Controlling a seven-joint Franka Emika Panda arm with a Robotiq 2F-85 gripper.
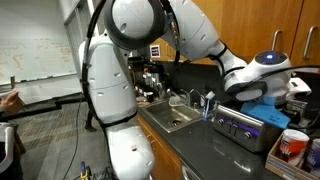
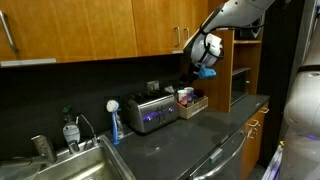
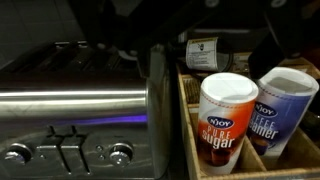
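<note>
Closest to the wrist cam is the brushed-steel toaster (image 3: 75, 105) with the purple glow along its front; it fills the left half of that shot. Outside that shot is the stainless sink basin (image 1: 172, 120), further along the dark counter (image 2: 185, 140).

Just beside the toaster's right end sits a wooden divided organiser tray (image 3: 189, 125). Its two front compartments hold one canister each. On the toaster side is a white cylindrical N'Joy sugar canister with a red label (image 3: 225, 120), and next to it a blue-labelled creamer canister (image 3: 283, 105). Behind them is a small white-labelled bottle lying on its side, contents unreadable.

The Robotiq gripper (image 2: 205, 62) hangs in the air above the tray, touching nothing there, with the sugar canister about the nearest thing. The jaws are apart. Something blue (image 2: 208, 72) sits on the wrist above its fingers that I can't identify.

My guess on the sugar canister: light-ish, thin-walled, smooth label so a bit slippery, and it'd dent if squeezed hard. I'd grab it around the upper body just under the lid, from above, since the tray walls block the sides.
</note>
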